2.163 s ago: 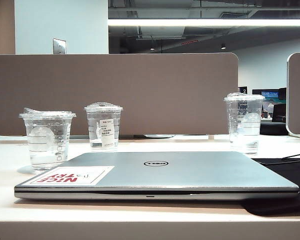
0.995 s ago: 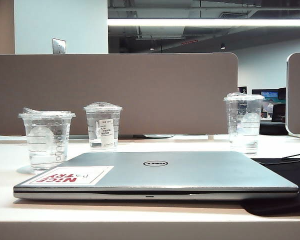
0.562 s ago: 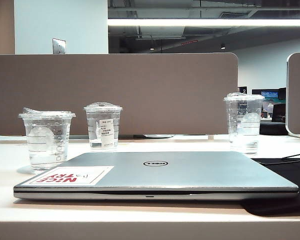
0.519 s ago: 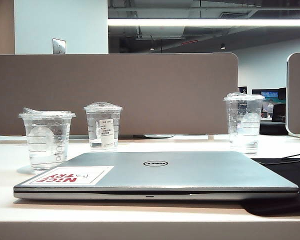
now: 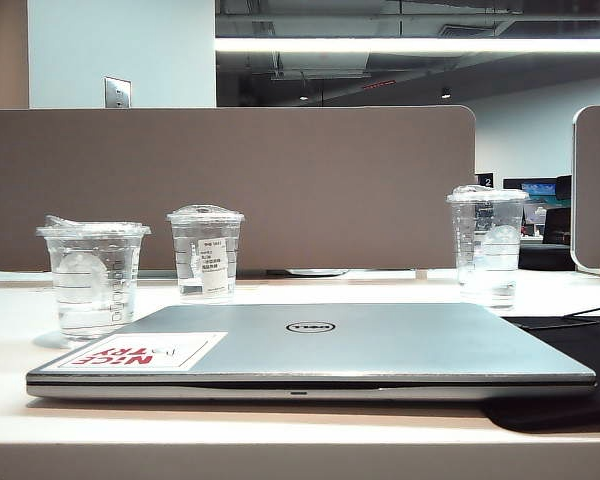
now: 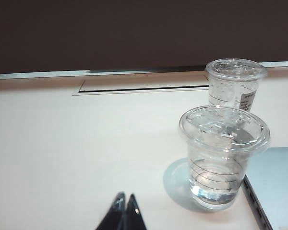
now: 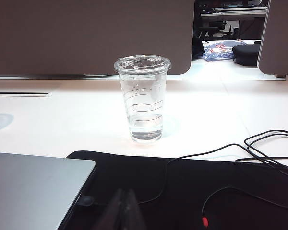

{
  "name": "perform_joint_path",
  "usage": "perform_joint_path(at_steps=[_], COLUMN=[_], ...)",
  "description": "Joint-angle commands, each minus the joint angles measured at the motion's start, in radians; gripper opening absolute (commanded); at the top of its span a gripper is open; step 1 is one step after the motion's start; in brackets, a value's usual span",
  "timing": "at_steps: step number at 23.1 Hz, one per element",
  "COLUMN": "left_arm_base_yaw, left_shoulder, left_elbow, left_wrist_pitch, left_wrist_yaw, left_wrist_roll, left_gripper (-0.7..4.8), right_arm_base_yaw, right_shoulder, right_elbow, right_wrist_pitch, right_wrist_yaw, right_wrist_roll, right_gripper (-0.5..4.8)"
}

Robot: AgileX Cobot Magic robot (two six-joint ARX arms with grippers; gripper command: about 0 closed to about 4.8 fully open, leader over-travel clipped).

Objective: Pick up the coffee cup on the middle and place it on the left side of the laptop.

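**Both jaws pressed together, cups untouched**

My left jaws [image 6: 125, 213] are pressed together, their dark tips meeting in a point low over the white counter [image 6: 77, 143], holding nothing. Ahead of them and off to one side stands the coffee cup [image 6: 224, 155], a clear plastic cup with a flat rimmed lid, horizontal lines on its wall and a little water in the bottom. It sits upright on the counter, apart from my tips, and just beside the corner of the thin silver-grey laptop [image 6: 273, 184]. Farther out beyond it, close behind, is a second clear cup with a white rectangular label [image 6: 235, 84].

My right jaws [image 7: 125, 208] are likewise closed tip to tip and empty, hanging over a black mat [image 7: 192, 191] with thin black cables [image 7: 259, 153] trailing across it. The laptop's other corner lies just to one side of them. Straight ahead, well apart from the tips, a taller clear cup with a lid [image 7: 143, 98] stands upright on the counter past the mat's far edge.

In the exterior view neither of my jaws shows. The laptop lies closed, its round logo and a red-and-white sticker [image 5: 140, 352] on the lid, with a brown-grey partition [image 5: 230, 185] behind the cups.
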Motion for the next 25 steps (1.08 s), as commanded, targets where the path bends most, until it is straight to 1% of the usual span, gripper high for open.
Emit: perform_joint_path(at_steps=[1, 5, 8, 10, 12, 25], left_arm_base_yaw=[0.001, 0.001, 0.001, 0.001, 0.001, 0.002], left_shoulder=[0.0, 0.0, 0.0, 0.0, 0.0, 0.0], left_elbow=[0.003, 0.003, 0.003, 0.003, 0.003, 0.001], left_wrist_pitch=[0.013, 0.012, 0.01, 0.01, 0.01, 0.005], left_wrist_yaw=[0.001, 0.001, -0.002, -0.002, -0.002, -0.002], left_wrist_roll=[-0.003, -0.003, -0.003, -0.004, -0.003, -0.003], left_gripper=[-0.06, -0.06, -0.06, -0.06, -0.06, -0.06], right_arm_base_yaw=[-0.002, -0.007, -0.038, -0.078, -0.09, -0.085], right_shoulder=[-0.002, -0.002, -0.002, -0.002, -0.002, -0.002], right_elbow=[-0.004, -0.004, -0.004, -0.004, -0.004, -0.004], right_wrist_pitch=[0.023, 0.023, 0.023, 0.023, 0.023, 0.023], right_wrist_yaw=[0.0, 0.0, 0.0, 0.0, 0.0, 0.0], right_wrist_roll=[0.0, 0.0, 0.0, 0.0, 0.0, 0.0], right_gripper=[-0.05, -0.05, -0.05, -0.05, -0.05, -0.05])
